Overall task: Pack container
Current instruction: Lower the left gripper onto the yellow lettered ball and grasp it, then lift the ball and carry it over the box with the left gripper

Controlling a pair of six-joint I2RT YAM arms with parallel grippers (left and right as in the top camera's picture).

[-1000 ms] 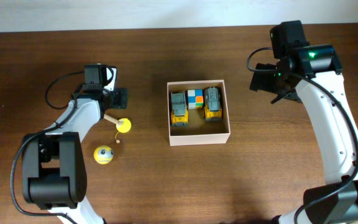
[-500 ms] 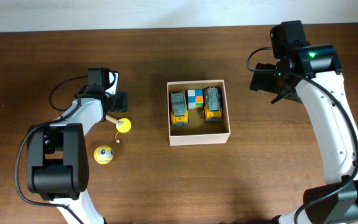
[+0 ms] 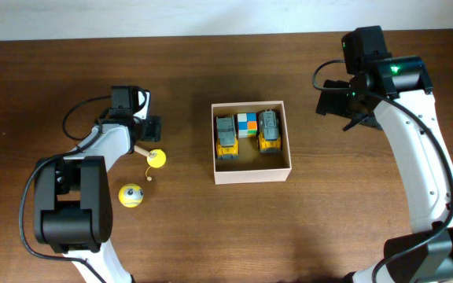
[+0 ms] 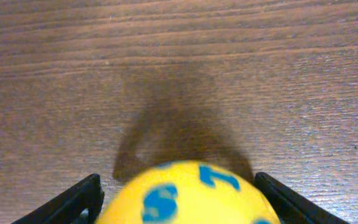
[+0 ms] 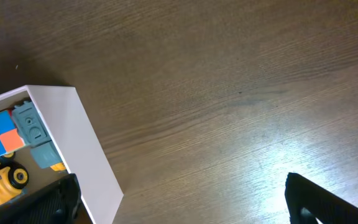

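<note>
Left jaws: parted wide, astride a yellow ball (image 4: 185, 196) with blue marks on the desk (image 4: 179, 62); contact with it unclear. Right jaws: fully spread, empty, above the desk just beside the container (image 3: 252, 173). Container at mid-desk between both arms, holding one yellow truck (image 3: 226, 138), a coloured cube (image 3: 247, 124) and another truck (image 3: 269, 131) side by side.

the worktop (image 4: 229, 74) ahead of the left jaws is dark, fine-grained wood, matt, with a pale sheen ahead of the right jaws. between the left jaws the yellow ball (image 4: 185, 193) looks like smooth plastic with blue print; the container (image 5: 86, 143) beside the right jaws has matt white card walls.
</note>
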